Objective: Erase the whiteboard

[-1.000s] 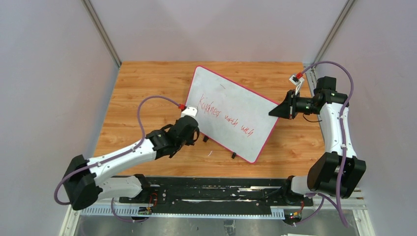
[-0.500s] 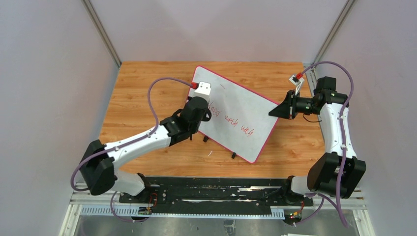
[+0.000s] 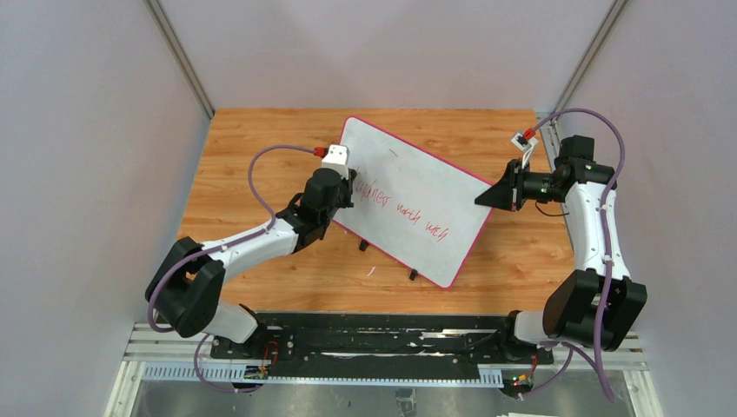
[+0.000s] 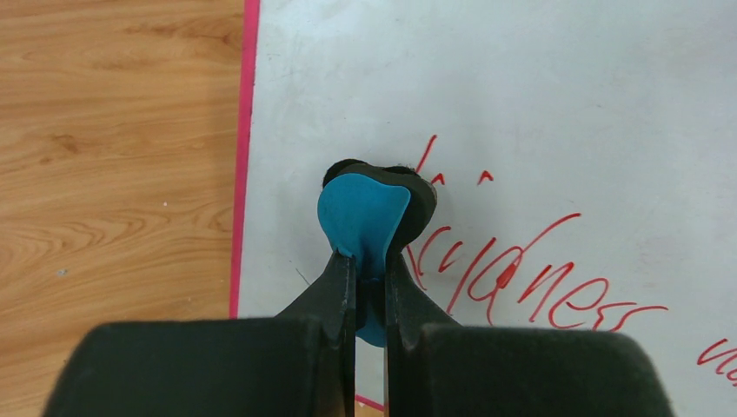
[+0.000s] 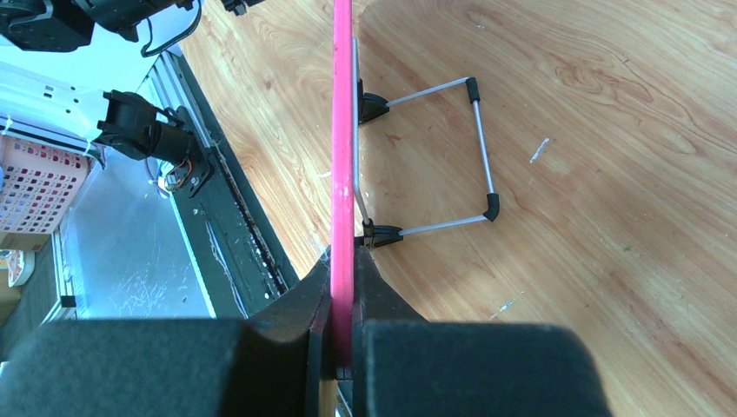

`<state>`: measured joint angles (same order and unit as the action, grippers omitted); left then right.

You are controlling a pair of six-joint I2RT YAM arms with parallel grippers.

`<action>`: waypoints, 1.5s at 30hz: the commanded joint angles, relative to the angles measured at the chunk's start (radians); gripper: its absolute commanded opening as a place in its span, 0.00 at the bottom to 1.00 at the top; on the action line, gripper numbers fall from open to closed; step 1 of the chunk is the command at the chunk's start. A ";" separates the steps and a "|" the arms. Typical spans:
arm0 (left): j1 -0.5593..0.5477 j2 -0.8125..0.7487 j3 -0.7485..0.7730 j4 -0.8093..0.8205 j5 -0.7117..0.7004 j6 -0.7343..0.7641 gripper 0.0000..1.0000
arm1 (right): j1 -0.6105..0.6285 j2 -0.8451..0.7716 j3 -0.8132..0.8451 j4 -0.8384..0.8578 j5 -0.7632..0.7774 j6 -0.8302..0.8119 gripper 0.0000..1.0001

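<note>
My left gripper (image 4: 370, 265) is closed narrow on a small eraser (image 4: 363, 204). Its blue back is squeezed between my two fingers, and its black felt side is pressed on the whiteboard (image 4: 565, 95). The eraser touches the board near its left border, just inside the pink rim (image 4: 243, 156), at the very beginning of the red writing (image 4: 530, 278). The first letters lie immediately to the right of the eraser. The line of words runs away to the right and out of the wrist view. Above the writing the surface is white with faint grey smudges.

My right gripper (image 5: 341, 300) is closed on the opposite edge of the whiteboard. Both fingers pinch the pink rim from its two sides, so I see the board edge-on, as one thin pink line going up from the fingers. Beside this line a thin wire stand (image 5: 481, 139) with black ends rests on the wooden table (image 5: 608, 104).

From above, the whiteboard sits in the middle of the table and is turned diagonally, with one corner toward the back and one toward my bases. Two small black feet (image 3: 363, 246) show under its near long edge. My left arm reaches it from the left side and my right arm from the right side.
</note>
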<state>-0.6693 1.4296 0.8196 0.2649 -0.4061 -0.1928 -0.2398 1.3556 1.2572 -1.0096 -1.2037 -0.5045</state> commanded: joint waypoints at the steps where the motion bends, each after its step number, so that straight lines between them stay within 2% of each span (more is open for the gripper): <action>1: 0.042 -0.018 -0.020 0.126 0.104 -0.052 0.00 | 0.013 0.003 -0.004 -0.020 0.009 -0.040 0.01; 16: 0.030 0.094 0.015 0.179 0.237 -0.132 0.00 | 0.013 0.010 -0.004 -0.026 0.007 -0.045 0.01; 29: -0.044 0.066 0.031 0.177 0.210 -0.124 0.00 | 0.013 0.011 -0.002 -0.026 0.004 -0.048 0.01; 45: -0.036 0.086 0.095 0.075 0.061 -0.027 0.00 | 0.014 0.007 -0.005 -0.032 0.011 -0.063 0.01</action>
<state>-0.7048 1.5093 0.8795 0.3180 -0.3008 -0.2478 -0.2398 1.3617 1.2572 -1.0252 -1.2045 -0.5068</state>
